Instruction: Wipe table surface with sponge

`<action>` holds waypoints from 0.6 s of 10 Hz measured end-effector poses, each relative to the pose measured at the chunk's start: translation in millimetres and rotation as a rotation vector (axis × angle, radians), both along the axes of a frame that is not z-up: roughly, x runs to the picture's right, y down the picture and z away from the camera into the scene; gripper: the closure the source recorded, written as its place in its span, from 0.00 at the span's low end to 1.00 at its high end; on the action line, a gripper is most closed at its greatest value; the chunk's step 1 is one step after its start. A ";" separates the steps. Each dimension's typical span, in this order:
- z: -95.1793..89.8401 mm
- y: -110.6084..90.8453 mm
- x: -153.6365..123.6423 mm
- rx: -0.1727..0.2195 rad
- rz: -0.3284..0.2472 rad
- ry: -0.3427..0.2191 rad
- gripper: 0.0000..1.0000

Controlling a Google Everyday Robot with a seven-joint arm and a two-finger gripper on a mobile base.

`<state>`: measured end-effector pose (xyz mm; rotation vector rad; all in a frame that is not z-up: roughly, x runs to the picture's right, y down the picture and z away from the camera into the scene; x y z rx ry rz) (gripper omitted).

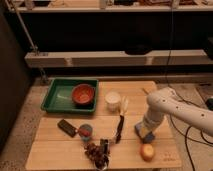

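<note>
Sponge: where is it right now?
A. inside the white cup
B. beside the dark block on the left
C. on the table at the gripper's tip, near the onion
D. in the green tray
C: the sponge is pressed to the table surface on its right side, gripped by the part-open gripper, with the onion just in front of it.

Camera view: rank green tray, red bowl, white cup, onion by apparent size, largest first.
1. green tray
2. red bowl
3. white cup and onion: they look alike, and the onion sits nearer the camera, so no ranking.
Claw is part-open around the sponge, just above the onion.
</note>
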<state>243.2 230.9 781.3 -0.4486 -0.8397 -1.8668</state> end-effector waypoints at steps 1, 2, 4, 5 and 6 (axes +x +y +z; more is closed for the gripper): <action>2.8 -2.4 13.3 0.010 0.008 0.020 0.65; 6.6 -5.5 26.8 0.017 0.018 0.043 0.65; 15.4 -15.1 40.8 0.031 0.042 0.073 0.65; 23.0 -23.1 43.6 0.037 0.053 0.087 0.65; 30.5 -30.5 46.4 0.041 0.061 0.100 0.65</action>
